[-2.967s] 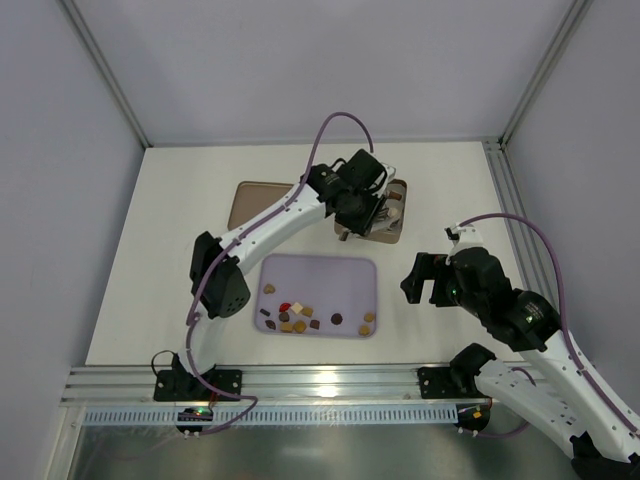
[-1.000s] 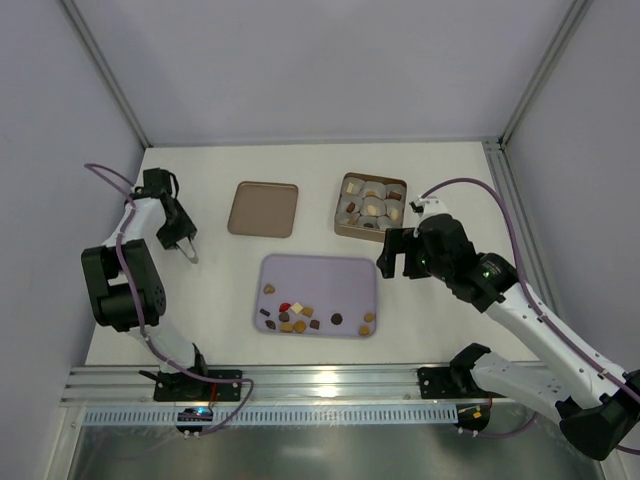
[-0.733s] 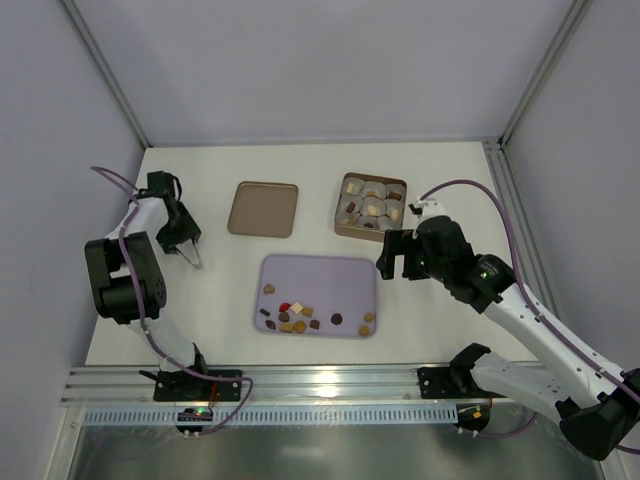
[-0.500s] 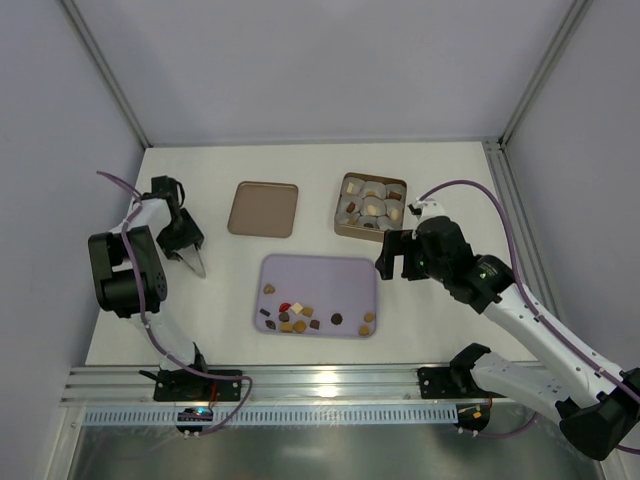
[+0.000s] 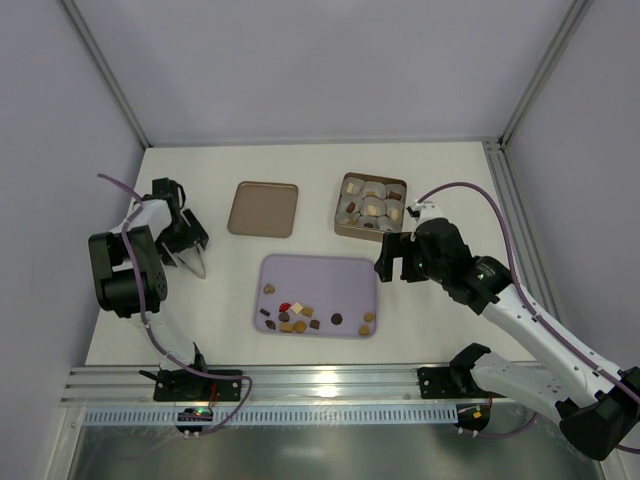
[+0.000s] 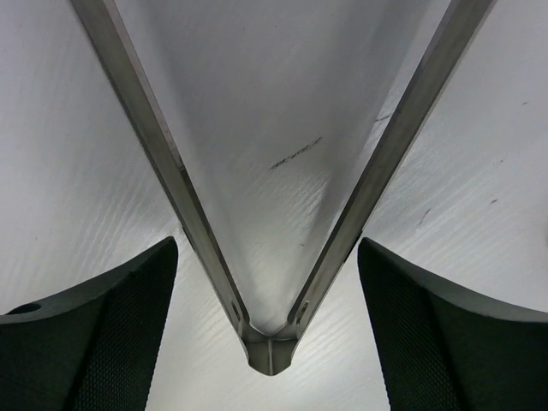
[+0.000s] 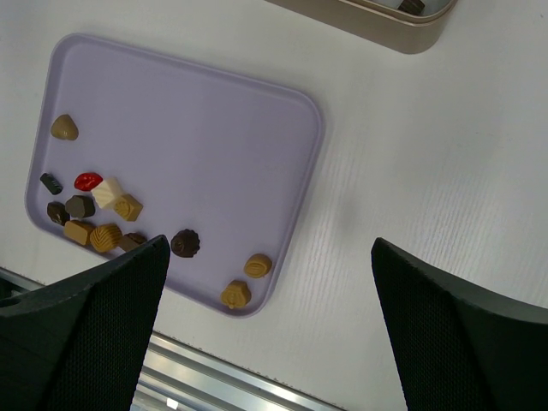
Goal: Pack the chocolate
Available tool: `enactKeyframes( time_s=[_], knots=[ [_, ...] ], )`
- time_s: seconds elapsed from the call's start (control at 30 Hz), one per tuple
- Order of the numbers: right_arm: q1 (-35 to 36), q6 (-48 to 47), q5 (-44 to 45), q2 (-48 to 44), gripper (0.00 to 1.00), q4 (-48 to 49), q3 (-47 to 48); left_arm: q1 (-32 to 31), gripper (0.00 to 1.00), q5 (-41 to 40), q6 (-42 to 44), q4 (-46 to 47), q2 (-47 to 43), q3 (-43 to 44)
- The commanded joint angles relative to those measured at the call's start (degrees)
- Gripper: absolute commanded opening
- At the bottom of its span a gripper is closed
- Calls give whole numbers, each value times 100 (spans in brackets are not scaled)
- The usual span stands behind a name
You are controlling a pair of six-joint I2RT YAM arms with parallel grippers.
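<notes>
The chocolate (image 5: 296, 316) lies as several small dark, caramel, cream and red pieces along the near side of a lilac tray (image 5: 330, 280). The right wrist view shows the same pieces (image 7: 107, 205) on that tray (image 7: 188, 137). My left gripper (image 5: 186, 243) is at the table's far left. It is open over metal tongs (image 5: 198, 263). In the left wrist view the V-shaped tongs (image 6: 270, 347) lie between the fingers of the left gripper (image 6: 265, 248), with a gap on each side. My right gripper (image 5: 394, 258) hovers open and empty off the tray's right edge.
A tan box (image 5: 372, 207) with pale cup liners, some holding pieces, stands behind the tray, and its edge (image 7: 385, 26) shows in the right wrist view. The flat brown lid (image 5: 263, 208) lies left of it. An aluminium rail (image 5: 320, 385) runs along the near edge.
The left arm swung from the box to the far left, then crept slightly toward the tray. Its jaws spread apart off the tongs. The right arm has barely moved over the last second.
</notes>
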Motion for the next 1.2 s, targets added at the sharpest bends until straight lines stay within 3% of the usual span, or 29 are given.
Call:
enactKeyframes(
  time_s=[0.0,0.4,0.6,0.8,1.17],
  knots=[
    [-16,45,9,-92,100,210,34,16,86,-18,-42,-166,-435,-28],
    [-15,1,0,49,100,192,166,7,86,-221,125,-527,-1762,-195],
    [-7,-26,35,312,100,175,429,-590,82,-176,256,-413,-2123,532],
    [-15,-8,9,742,100,359,833,-1039,75,298,546,-36,-1184,1551],
    [-15,62,-395,2420,100,1264,1782,-1039,61,1378,1197,483,768,2740]
  ],
)
